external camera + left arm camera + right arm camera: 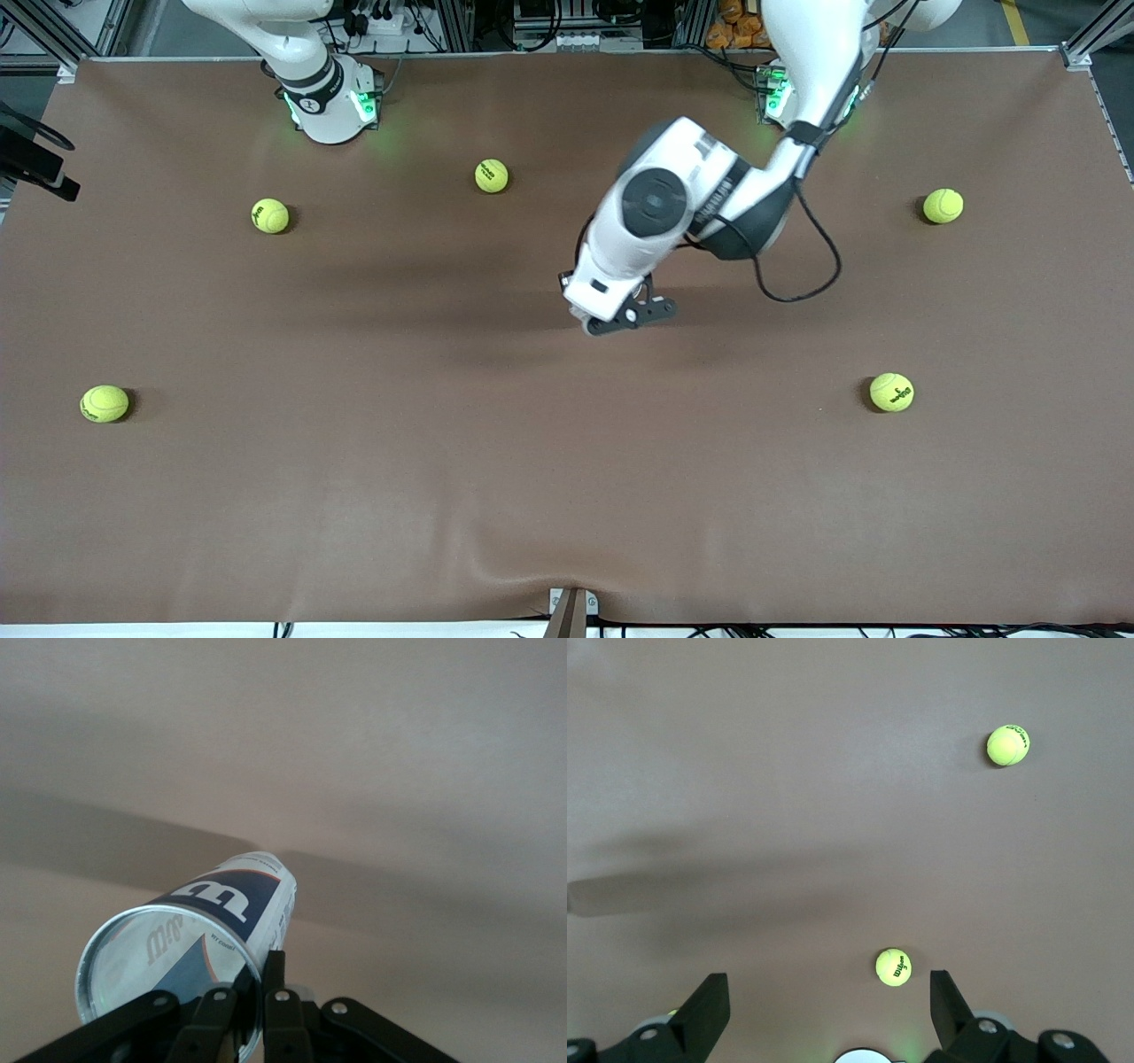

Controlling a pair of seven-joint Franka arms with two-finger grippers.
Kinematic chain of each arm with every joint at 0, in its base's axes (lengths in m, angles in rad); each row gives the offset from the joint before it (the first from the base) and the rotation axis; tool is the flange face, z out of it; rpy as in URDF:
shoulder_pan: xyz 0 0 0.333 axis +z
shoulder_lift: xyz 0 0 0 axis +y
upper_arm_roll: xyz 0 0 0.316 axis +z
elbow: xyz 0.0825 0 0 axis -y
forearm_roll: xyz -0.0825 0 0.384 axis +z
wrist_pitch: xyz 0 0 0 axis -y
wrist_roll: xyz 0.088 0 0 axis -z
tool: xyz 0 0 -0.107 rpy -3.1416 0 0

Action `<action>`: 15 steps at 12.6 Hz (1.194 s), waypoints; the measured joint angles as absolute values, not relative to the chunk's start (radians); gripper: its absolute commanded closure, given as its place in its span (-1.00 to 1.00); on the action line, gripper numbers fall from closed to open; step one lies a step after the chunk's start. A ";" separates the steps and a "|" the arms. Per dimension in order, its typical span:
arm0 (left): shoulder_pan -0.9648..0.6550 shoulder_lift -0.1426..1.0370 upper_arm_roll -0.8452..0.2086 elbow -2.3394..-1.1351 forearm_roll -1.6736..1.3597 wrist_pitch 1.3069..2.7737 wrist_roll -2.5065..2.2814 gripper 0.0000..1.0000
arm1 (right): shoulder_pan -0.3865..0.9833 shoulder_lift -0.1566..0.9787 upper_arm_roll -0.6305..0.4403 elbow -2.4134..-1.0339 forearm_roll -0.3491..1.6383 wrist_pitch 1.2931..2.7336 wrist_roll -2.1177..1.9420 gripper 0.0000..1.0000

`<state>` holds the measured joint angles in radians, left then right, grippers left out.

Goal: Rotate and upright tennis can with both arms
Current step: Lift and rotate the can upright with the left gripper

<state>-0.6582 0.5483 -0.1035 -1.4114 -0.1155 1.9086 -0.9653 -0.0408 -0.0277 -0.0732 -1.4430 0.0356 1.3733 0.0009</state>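
Observation:
The tennis can (221,912), clear with a white and navy label and a silver rim, hangs tilted above the table, its open end toward the left wrist camera. My left gripper (259,970) is shut on the can's rim wall, one finger inside and one finger (276,961) outside. In the front view the left gripper (631,312) is over the middle of the table and the arm hides the can. My right gripper (828,992) is open and empty, high above the table near the right arm's base; its fingers show at the far left edge of the front view.
Several yellow-green tennis balls lie scattered on the brown table (443,496): one (491,175) and another (269,215) near the right arm's base, one (104,403) at that end nearer the camera, two (943,206) (891,392) toward the left arm's end.

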 measured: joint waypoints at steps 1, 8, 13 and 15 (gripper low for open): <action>-0.682 0.549 -0.103 -1.411 -0.078 1.903 -1.006 1.00 | -0.041 -0.027 -0.073 -1.445 0.036 1.373 0.001 -1.00; -0.736 0.583 -0.098 -1.413 -0.019 1.920 -1.137 1.00 | -0.043 -0.027 -0.079 -1.458 0.016 1.370 0.009 -1.00; -0.741 0.592 -0.098 -1.412 -0.019 1.945 -1.168 -1.00 | -0.041 -0.027 -0.073 -1.458 0.016 1.367 0.009 -1.00; -0.743 0.605 -0.098 -1.412 -0.019 1.976 -1.184 -1.00 | -0.041 -0.027 -0.073 -1.458 0.016 1.367 0.009 -1.00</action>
